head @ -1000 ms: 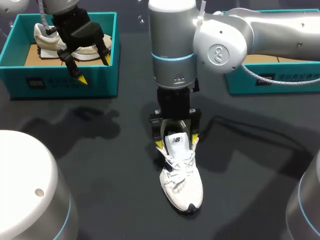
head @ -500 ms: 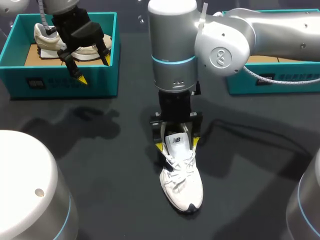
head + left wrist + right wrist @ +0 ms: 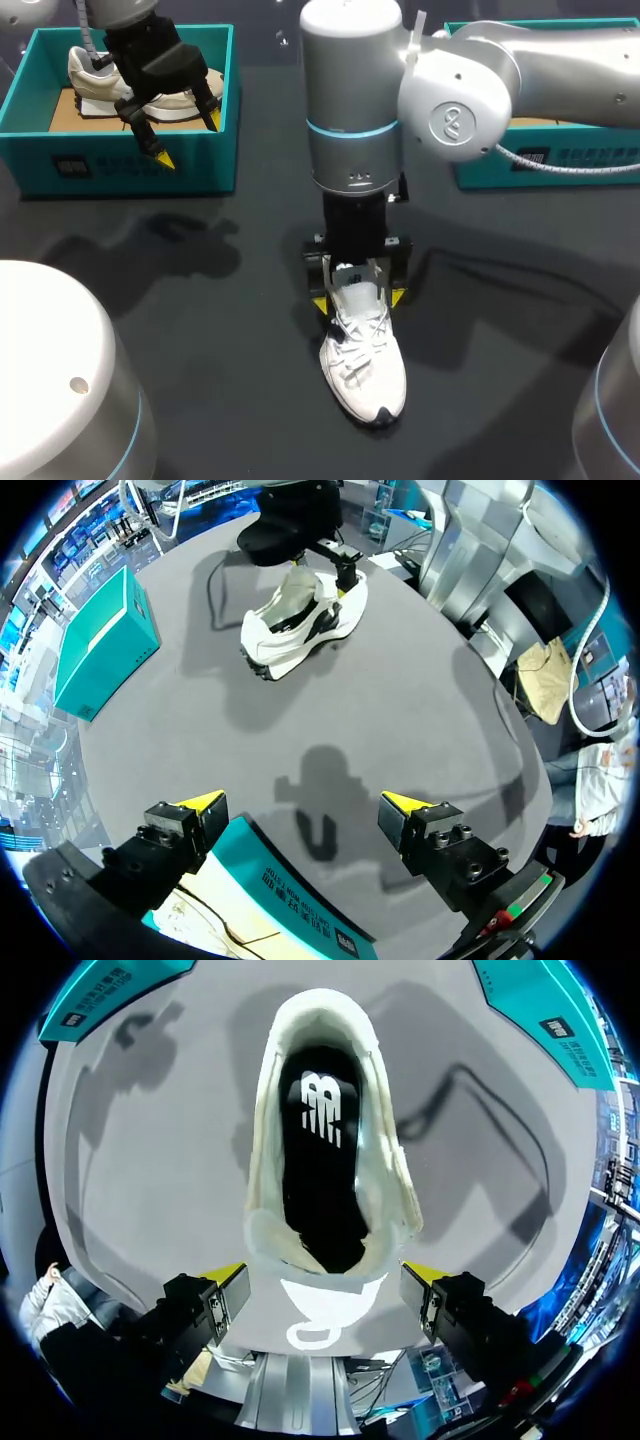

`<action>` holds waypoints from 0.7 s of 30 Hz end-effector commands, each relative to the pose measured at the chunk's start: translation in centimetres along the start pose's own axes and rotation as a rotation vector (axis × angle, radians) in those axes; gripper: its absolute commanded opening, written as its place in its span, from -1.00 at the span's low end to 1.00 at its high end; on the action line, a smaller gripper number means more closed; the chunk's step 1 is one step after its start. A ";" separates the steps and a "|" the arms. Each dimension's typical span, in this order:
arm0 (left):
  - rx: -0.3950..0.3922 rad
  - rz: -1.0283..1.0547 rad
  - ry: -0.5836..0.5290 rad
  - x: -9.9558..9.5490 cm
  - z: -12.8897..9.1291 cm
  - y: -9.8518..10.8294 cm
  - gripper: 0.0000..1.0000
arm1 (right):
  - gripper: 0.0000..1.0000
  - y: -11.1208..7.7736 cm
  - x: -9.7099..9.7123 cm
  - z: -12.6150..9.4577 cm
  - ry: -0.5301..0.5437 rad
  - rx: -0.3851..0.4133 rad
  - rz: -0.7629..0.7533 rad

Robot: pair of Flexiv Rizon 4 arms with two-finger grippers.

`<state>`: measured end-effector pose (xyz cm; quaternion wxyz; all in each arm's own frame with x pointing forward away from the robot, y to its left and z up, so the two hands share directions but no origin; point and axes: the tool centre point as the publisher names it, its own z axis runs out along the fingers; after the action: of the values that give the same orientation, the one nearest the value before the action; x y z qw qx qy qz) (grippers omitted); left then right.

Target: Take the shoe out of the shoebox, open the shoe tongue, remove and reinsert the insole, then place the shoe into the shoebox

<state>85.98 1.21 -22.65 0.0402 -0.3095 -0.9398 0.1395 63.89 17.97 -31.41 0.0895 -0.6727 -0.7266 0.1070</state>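
A white laced shoe [image 3: 364, 362] stands on the dark table, toe toward the front edge. My right gripper [image 3: 358, 297] hangs over its heel end, fingers open, astride the raised tongue [image 3: 357, 296]. In the right wrist view the tongue [image 3: 325, 1305] lies between the yellow tips of the right gripper [image 3: 325, 1275], and the black insole [image 3: 322, 1150] shows inside the shoe's mouth ahead of it. My left gripper [image 3: 188, 139] hovers open over the front wall of the left teal shoebox [image 3: 130, 165], holding nothing. The left wrist view shows that gripper [image 3: 300, 802] above the box rim [image 3: 290, 905], with the shoe [image 3: 295, 630] far ahead.
A beige shoe [image 3: 90, 75] lies inside the left shoebox. A second teal shoebox [image 3: 540, 165] stands at the back right, partly behind my right arm. Dark tabletop stretches between the boxes and the white shoe.
The right gripper has shifted slightly toward the shoe's toe, so the tongue sits deeper between its fingers. The left arm has not moved.
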 end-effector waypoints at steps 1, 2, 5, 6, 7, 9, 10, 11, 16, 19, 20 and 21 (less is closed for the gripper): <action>-0.002 0.000 0.002 0.0 0.0 0.0 1.00 | 1.00 -1.3 0.0 0.0 0.003 -0.013 0.005; -0.002 0.000 0.002 0.0 0.0 0.0 1.00 | 1.00 -1.6 0.0 0.0 0.003 -0.013 0.006; -0.002 0.000 0.002 0.0 0.0 0.0 1.00 | 1.00 -2.6 0.0 0.0 0.005 -0.027 0.004; -0.002 0.000 0.002 0.0 0.0 0.0 1.00 | 1.00 -3.0 0.0 0.0 0.004 -0.032 0.004; -0.002 0.000 0.002 0.0 0.0 0.0 1.00 | 1.00 -3.5 0.1 -0.1 0.001 -0.035 0.005; -0.002 0.000 0.002 0.0 0.0 0.0 1.00 | 1.00 -4.1 0.1 -0.2 -0.005 -0.042 0.003; -0.002 0.000 0.002 0.0 0.0 0.0 1.00 | 0.99 -4.6 0.1 -0.2 -0.011 -0.044 0.002; -0.002 0.000 0.002 0.0 0.0 0.0 1.00 | 0.99 -4.8 0.1 -0.2 -0.014 -0.045 0.001; -0.002 0.000 0.002 0.0 0.0 0.0 1.00 | 0.81 -6.3 0.5 -0.2 -0.033 -0.053 -0.010; -0.002 0.000 0.002 0.0 0.0 0.0 1.00 | 0.63 -7.1 0.8 -0.4 -0.051 -0.058 -0.013; -0.002 0.000 0.002 0.0 0.0 0.0 1.00 | 0.52 -7.2 0.8 -0.5 -0.054 -0.059 -0.013; -0.002 0.000 0.002 0.0 0.0 0.0 1.00 | -0.01 -7.3 0.8 -0.6 -0.064 -0.061 -0.020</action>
<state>85.98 1.21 -22.65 0.0402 -0.3095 -0.9398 0.1395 57.28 17.77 -29.20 0.0561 -0.6659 -0.7368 0.1029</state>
